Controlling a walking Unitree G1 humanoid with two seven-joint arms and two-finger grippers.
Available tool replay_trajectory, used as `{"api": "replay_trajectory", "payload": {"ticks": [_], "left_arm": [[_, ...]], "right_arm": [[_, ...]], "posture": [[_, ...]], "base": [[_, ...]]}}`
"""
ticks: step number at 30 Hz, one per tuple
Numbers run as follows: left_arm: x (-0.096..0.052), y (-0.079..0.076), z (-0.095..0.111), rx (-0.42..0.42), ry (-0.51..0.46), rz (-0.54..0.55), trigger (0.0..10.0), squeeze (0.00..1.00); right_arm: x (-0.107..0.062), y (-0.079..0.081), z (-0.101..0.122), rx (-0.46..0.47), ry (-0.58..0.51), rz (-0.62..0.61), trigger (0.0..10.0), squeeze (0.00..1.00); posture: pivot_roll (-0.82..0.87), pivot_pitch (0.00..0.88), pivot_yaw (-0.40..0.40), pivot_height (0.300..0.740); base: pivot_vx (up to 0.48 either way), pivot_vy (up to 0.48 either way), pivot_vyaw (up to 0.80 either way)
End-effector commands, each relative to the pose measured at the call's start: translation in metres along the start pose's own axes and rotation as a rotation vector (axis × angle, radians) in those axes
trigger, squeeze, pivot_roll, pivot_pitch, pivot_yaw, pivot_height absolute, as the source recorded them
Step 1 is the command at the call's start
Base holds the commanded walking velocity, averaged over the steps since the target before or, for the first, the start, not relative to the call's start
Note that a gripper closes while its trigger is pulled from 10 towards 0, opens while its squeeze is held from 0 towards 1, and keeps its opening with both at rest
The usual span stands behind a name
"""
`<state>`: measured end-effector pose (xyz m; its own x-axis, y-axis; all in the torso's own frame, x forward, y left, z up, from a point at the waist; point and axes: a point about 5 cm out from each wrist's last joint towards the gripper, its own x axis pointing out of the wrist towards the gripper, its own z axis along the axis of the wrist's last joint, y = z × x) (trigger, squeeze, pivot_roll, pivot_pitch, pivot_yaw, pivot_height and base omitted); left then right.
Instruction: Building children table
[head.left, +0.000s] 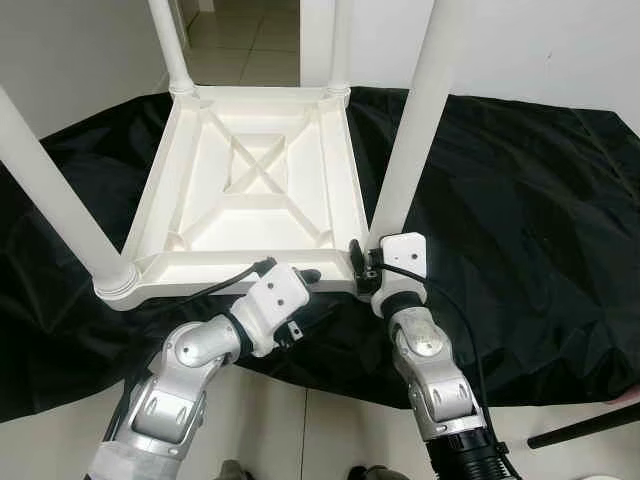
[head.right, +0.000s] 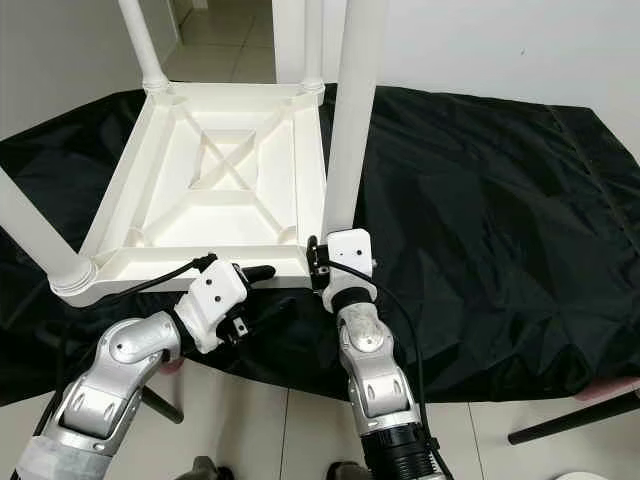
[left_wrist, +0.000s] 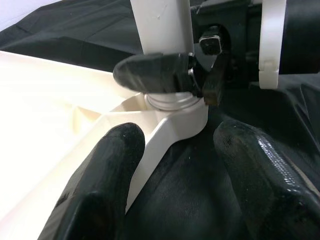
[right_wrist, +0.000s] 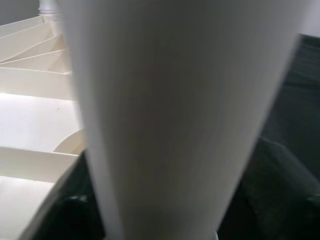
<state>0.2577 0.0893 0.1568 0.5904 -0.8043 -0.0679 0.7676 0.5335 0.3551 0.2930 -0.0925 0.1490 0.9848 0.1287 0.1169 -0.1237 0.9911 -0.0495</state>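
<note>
A white children's table (head.left: 250, 265) lies upside down on a black cloth (head.left: 520, 220), with its legs pointing up. My right gripper (head.left: 362, 265) is shut on the base of the near right leg (head.left: 415, 120), where the leg meets the table's corner. In the left wrist view its black fingers (left_wrist: 150, 72) wrap that leg just above a white plastic collar. My left gripper (head.left: 305, 278) is open at the table's front rim, just left of that corner, with its two fingers (left_wrist: 100, 185) either side of the rim's edge. The near left leg (head.left: 60, 200) and the far left leg (head.left: 170, 45) stand upright.
The cloth covers a raised work table under and around the children's table and ends above pale tiles (head.left: 300, 430) near my body. A dark leg of the work table stands on the tiles at the lower right. White walls and a doorway stand behind the table.
</note>
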Motion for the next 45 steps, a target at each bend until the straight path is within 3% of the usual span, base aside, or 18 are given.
{"api": "replay_trajectory", "payload": {"ticks": [1,8,9,12,13,17,19,23,30,32,40,41,42,45], "left_arm": [[0.000,0.003,-0.002,-0.002,0.016,0.082,10.0,0.00],[0.000,0.004,-0.002,-0.005,0.017,0.089,10.0,0.00],[0.000,0.004,-0.002,-0.005,0.017,0.090,10.0,0.00],[0.000,0.004,-0.002,-0.004,0.016,0.091,10.0,0.00],[0.000,0.004,-0.002,-0.004,0.017,0.090,10.0,0.00],[0.000,0.004,-0.002,-0.003,0.017,0.090,10.0,0.00],[0.000,0.005,-0.002,-0.001,0.017,0.092,10.0,0.00],[0.001,0.006,-0.001,0.000,0.016,0.095,10.0,0.00],[0.001,0.008,-0.001,0.002,0.017,0.094,10.0,0.00],[0.002,0.010,0.000,0.011,0.012,0.090,10.0,0.00],[0.002,0.012,0.001,0.017,0.012,0.089,10.0,0.00],[0.002,0.011,0.001,0.018,0.013,0.087,10.0,0.00],[0.001,0.011,0.001,0.020,0.014,0.086,10.0,0.00],[0.001,0.011,0.002,0.021,0.014,0.085,10.0,0.00]], "right_arm": [[-0.004,0.000,-0.003,0.055,0.020,0.006,10.0,1.00],[-0.007,-0.008,-0.011,0.046,0.038,0.097,10.0,1.00],[-0.008,-0.009,-0.013,0.045,0.046,0.150,10.0,0.38],[-0.010,-0.009,-0.015,0.043,0.053,0.201,10.0,0.38],[-0.010,-0.009,-0.016,0.022,0.050,0.271,10.0,0.00],[-0.011,-0.010,-0.017,0.008,0.048,0.335,10.0,0.00],[-0.009,-0.021,-0.019,-0.071,0.039,0.475,10.0,0.00],[-0.002,-0.033,-0.016,-0.121,0.033,0.558,10.0,0.00],[0.009,-0.042,-0.011,-0.159,0.035,0.623,10.0,0.00],[0.018,-0.046,-0.010,-0.240,0.044,0.699,10.0,0.00],[0.026,-0.049,-0.011,-0.295,0.041,0.742,10.0,0.00],[0.028,-0.051,-0.011,-0.300,0.044,0.758,2.2,0.00],[0.028,-0.052,-0.011,-0.301,0.051,0.777,0.0,0.00],[0.028,-0.054,-0.011,-0.299,0.058,0.789,0.0,0.00]], "posture": [[-0.04,0.117,0.008,0.740],[-0.04,0.117,0.005,0.740],[-0.04,0.118,0.006,0.740],[-0.04,0.118,0.006,0.740],[-0.04,0.117,0.006,0.740],[-0.04,0.116,0.006,0.740],[-0.04,0.113,0.004,0.740],[-0.04,0.109,0.009,0.740],[-0.04,0.105,0.015,0.740],[-0.03,0.102,0.021,0.740],[-0.02,0.098,0.033,0.740],[-0.01,0.097,0.033,0.740],[-0.01,0.098,0.032,0.740],[-0.01,0.098,0.032,0.740]], "base": [[0.000,0.000,0.00],[0.000,0.000,0.00],[0.000,0.000,0.00],[0.000,0.000,0.00],[0.000,0.000,0.00],[0.000,0.000,0.00],[0.000,0.000,0.00],[0.000,0.000,0.00],[0.000,0.000,0.00],[0.000,0.000,0.00],[0.000,0.000,0.00],[0.000,0.000,0.00],[0.000,0.000,0.00],[0.000,0.000,0.00]]}}
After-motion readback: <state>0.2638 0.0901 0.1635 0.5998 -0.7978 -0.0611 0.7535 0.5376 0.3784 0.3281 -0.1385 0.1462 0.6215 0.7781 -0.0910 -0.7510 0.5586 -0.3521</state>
